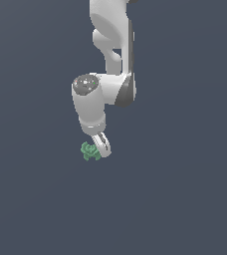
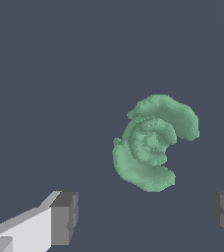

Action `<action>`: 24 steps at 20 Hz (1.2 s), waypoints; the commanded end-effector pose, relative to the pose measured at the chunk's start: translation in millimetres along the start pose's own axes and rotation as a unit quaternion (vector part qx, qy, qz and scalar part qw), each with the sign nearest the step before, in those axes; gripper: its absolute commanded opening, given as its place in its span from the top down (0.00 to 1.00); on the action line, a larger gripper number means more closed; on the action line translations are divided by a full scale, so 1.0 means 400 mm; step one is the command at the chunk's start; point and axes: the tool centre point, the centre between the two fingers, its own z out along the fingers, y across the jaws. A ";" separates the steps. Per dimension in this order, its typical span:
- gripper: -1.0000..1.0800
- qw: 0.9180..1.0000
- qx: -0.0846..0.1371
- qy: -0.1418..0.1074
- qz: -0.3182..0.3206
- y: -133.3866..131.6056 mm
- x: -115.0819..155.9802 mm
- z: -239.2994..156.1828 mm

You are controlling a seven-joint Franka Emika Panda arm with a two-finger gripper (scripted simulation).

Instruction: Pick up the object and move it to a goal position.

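White tool (image 2: 143,216) with grey pads spread apart, nothing clamped; small green lumpy curled-ridge object (image 2: 153,142) framed ahead, apparently lined up for grasp.

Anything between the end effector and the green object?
Nothing visible. The wrist view shows only bare floor between the open end effector and the green object; in the exterior view they sit close together.
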 end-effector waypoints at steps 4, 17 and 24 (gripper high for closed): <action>0.04 0.996 -0.001 0.001 0.090 0.018 0.028 0.016; 0.04 0.975 -0.003 0.003 0.223 0.047 0.071 0.039; 0.04 0.972 -0.003 0.004 0.234 0.050 0.076 0.041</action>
